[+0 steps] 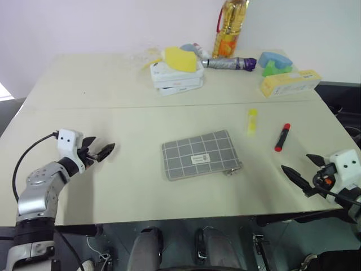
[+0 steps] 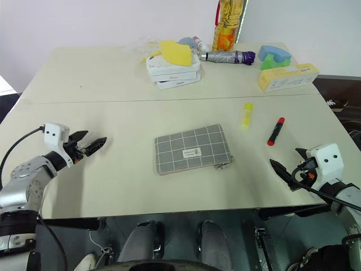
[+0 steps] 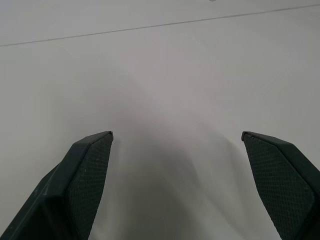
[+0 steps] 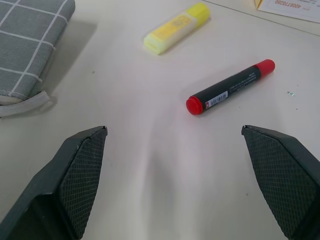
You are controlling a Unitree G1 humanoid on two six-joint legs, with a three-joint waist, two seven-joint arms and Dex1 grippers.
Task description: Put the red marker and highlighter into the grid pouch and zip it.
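Grid pouch (image 1: 199,154) flat mid-table, highlighter (image 1: 252,121) and red marker (image 1: 282,137) beside it; left gripper (image 1: 100,153) and right gripper (image 1: 298,179) wide, empty.

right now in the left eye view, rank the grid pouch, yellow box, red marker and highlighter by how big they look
1. grid pouch
2. yellow box, though it lies farther from the camera
3. red marker and highlighter: look about alike, so no ranking

Wall (image 1: 84,22): plain white, at 12 o'clock.
Table (image 1: 113,169): cream, seamed across.
Floor (image 1: 11,113): dark, at 9 o'clock.
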